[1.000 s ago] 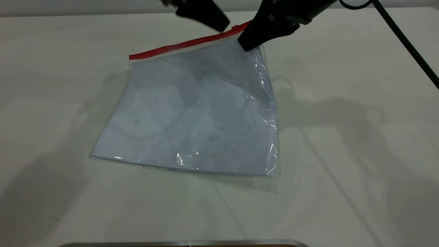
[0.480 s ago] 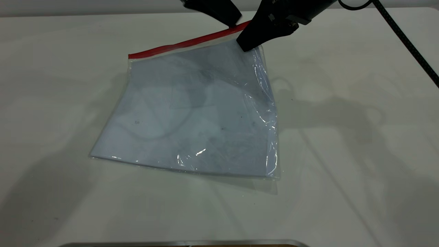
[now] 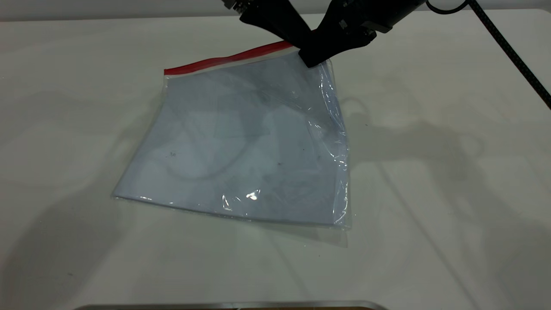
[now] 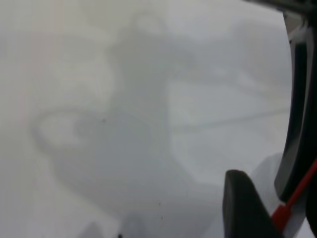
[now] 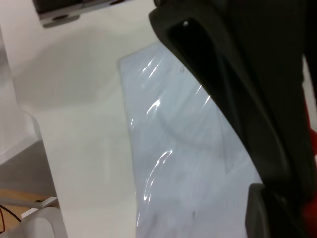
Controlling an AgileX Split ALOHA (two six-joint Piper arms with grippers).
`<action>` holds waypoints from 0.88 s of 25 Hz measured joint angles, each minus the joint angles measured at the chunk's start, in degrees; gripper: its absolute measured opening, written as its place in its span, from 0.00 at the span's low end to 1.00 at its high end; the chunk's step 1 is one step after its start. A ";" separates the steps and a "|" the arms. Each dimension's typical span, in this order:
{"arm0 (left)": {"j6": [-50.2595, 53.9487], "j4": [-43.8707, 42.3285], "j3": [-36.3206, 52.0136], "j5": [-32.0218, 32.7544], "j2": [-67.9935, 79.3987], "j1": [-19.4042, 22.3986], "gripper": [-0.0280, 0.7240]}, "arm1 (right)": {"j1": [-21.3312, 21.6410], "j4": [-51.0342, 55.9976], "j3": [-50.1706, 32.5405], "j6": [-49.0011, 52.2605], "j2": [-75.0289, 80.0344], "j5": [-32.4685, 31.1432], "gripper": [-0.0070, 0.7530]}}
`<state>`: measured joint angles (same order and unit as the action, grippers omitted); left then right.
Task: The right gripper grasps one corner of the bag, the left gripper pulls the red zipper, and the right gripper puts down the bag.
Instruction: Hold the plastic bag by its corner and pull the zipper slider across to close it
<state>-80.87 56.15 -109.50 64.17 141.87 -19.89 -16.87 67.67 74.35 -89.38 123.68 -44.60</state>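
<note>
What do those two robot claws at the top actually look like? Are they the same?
Both are matte black with tapered, wedge-shaped fingers. The left gripper is plain black, with a small silver-grey block showing at its top edge. The right gripper is bulkier, with a small grey patch on its side and a thick black braided cable trailing off across the table. No writing or markings can be made out on either.

Soft overhead light, faint shadows on table [image 3: 430,193], glare on bag [image 3: 241,142]; left wrist view blurred.
</note>
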 joint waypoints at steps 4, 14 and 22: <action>0.00 -1.42 0.00 0.36 -0.05 0.00 0.38 | 0.00 0.00 0.00 0.00 0.00 0.17 0.05; -1.53 -1.62 0.00 -0.01 -0.05 0.00 0.18 | 0.18 0.00 0.00 0.00 0.00 0.71 0.05; -1.74 -1.41 0.00 -0.54 -0.05 0.81 0.14 | 0.18 0.64 0.00 0.00 -0.15 1.35 0.05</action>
<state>-82.61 54.74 -109.50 63.63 141.82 -19.08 -16.69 68.32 74.35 -89.38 123.53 -43.25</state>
